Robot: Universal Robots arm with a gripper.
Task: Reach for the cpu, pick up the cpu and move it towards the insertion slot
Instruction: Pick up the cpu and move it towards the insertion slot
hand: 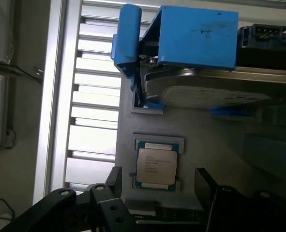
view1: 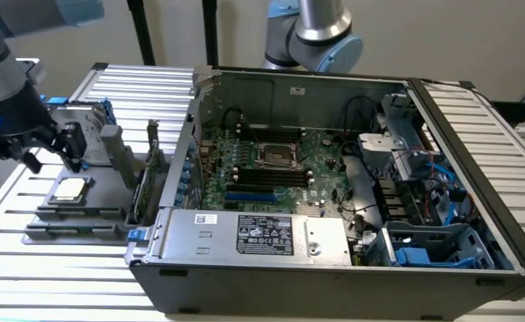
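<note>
Two robot arms stood beside an open computer case (view1: 334,285). In the exterior view, the left arm's gripper (view1: 52,155) hung at about ten o'clock, just above the cpu (view1: 70,190), which lay flat in a grey holder (view1: 74,231) at nine o'clock, outside the case. The insertion slot (view1: 278,155) sat on the green board near the centre, toward three o'clock from the chip and well apart from it. In the wrist view, the black fingers (hand: 114,180) were spread and empty, the chip lying beyond and between them, near a blue-bracketed hard drive (hand: 205,92). The step in hand looked to be the reach; gripping would likely call for a straight descent and an even pinch.
</note>
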